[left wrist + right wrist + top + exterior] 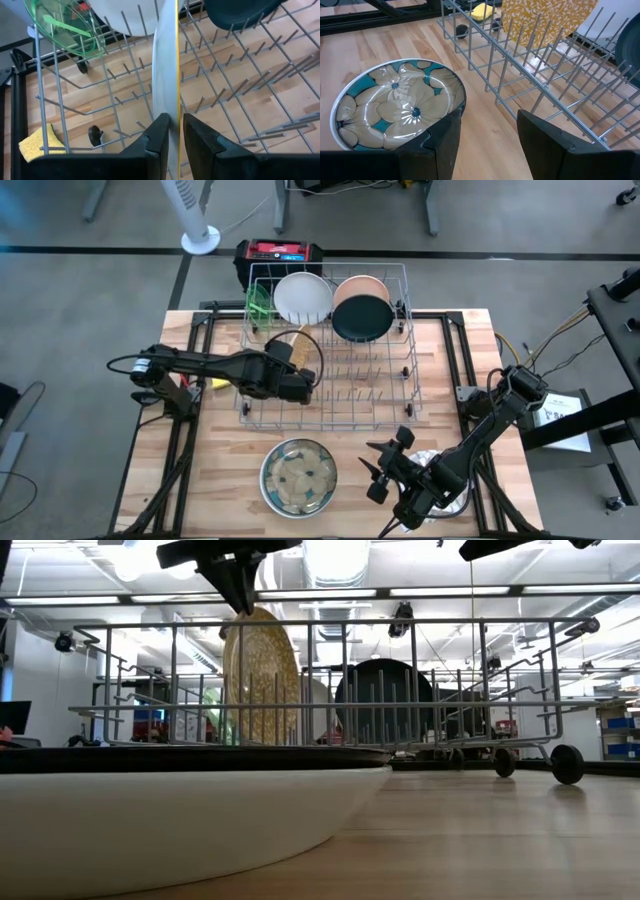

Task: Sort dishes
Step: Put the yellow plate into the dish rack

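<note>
Two claws we see: left claw [172, 137] clamped on the yellow patterned plate [167, 70] in the rack [400, 395]; right claw [487, 132] apart beside the flowered bowl [395, 102].

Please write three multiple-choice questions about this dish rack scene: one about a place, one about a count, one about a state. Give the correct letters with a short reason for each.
1. Where is the flowered bowl?
A. on the table in front of the rack
B. inside the rack
C. in the right gripper

2. How many dishes stand along the back row of the rack?
A. two
B. four
C. six

3. What is the left gripper doing?
A. hanging open over the table
B. gripping the yellow patterned plate by its edge
C. holding the sponge

Answers:
1. A: the high view shows the bowl on the bare wood, outside the wire rack, with the open right gripper beside it.
2. B: a green dish, a white plate, a peach dish and a black dish.
3. B: the left wrist view shows the fingers closed on the upright plate inside the rack.
</note>
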Available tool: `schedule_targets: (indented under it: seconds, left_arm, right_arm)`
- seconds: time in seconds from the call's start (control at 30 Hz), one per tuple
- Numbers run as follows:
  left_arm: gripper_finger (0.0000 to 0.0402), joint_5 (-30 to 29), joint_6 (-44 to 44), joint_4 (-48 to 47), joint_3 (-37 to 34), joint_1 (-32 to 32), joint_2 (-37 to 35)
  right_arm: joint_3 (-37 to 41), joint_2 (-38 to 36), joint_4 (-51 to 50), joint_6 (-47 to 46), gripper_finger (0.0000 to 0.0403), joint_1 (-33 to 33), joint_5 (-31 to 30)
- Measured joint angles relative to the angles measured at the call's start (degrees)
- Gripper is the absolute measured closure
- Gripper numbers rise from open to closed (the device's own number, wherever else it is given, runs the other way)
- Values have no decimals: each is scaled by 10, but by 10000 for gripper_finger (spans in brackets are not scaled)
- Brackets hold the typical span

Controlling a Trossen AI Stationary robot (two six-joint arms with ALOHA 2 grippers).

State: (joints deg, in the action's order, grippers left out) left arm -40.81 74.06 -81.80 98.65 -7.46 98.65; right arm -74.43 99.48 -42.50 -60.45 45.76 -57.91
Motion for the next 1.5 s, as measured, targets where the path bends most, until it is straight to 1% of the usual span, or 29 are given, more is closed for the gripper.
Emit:
schedule_targets:
  seconds: [0.27, 0.83, 1.5]
  left_arm:
    - [356, 13, -11, 9, 0, 0, 0]
    - [356, 12, -16, 17, 0, 0, 0]
    - [356, -23, -38, 40, 1, 6, 0]
  right_arm:
    - [0, 0, 0, 0, 217, 0, 0]
    - [0, 0, 0, -1, 217, 0, 0]
    - [0, 0, 0, -1, 217, 0, 0]
